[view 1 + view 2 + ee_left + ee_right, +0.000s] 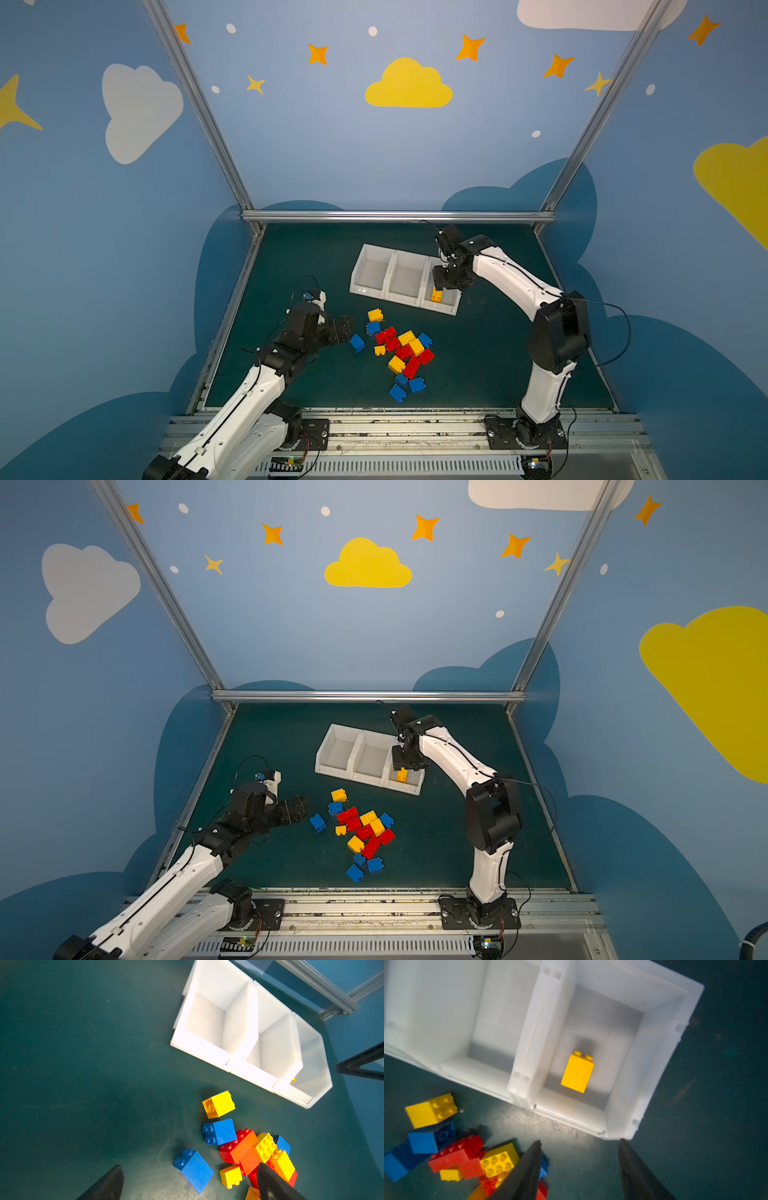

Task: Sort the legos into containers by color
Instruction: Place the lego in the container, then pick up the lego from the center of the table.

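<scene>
– Blue brick (356, 343) by the left gripper (350, 329): any trouble ahead?
– Possibly. That gripper is spread wide and holds nothing. If it closes carelessly, a finger could clip the pile (405, 353) just beside it and scatter bricks over the worktop (498, 353).
– And the white bins (365, 291)?
– Two look empty. The one farthest right holds a yellow brick (577, 1073) (lying on its side). A red or blue one dropped there would spoil the sort.
– Right gripper (579, 1141)?
– Over that bin's near rim, jaws partly apart, nothing between them, touching nothing I can see.
</scene>
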Motion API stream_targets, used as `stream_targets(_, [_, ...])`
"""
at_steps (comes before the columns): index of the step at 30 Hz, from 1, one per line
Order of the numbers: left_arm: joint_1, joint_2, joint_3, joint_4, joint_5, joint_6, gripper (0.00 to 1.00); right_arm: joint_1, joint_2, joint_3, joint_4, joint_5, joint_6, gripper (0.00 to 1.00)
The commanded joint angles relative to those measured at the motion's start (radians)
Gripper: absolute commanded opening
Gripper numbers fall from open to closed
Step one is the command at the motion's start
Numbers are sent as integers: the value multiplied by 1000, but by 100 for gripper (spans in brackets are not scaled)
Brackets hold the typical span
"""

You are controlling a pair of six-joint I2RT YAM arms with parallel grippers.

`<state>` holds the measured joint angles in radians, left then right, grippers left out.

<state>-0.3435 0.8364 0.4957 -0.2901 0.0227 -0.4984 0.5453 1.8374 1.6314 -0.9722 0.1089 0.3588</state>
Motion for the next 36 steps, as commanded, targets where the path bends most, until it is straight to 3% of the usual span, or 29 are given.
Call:
stream_targets(1, [-14,12,19,-15,24,17,99,15,-86,-68,6,-13,33,60])
stream_targets(16, [-164,331,219,-89,51,104,98,56,-360,-375,55,-30,146,60])
stream_targets(26, [-225,641,408,-169,-49,26,88,65,-441,-451,42,-49,180,60])
stream_targets(31, [-239,743,477,-193,-64,-23,79,62,-458,-465,38,-48,181,60])
stream_targets(36, [-253,794,489,-175,-81,-75,78,61,-450,-449,38,-59,180,59])
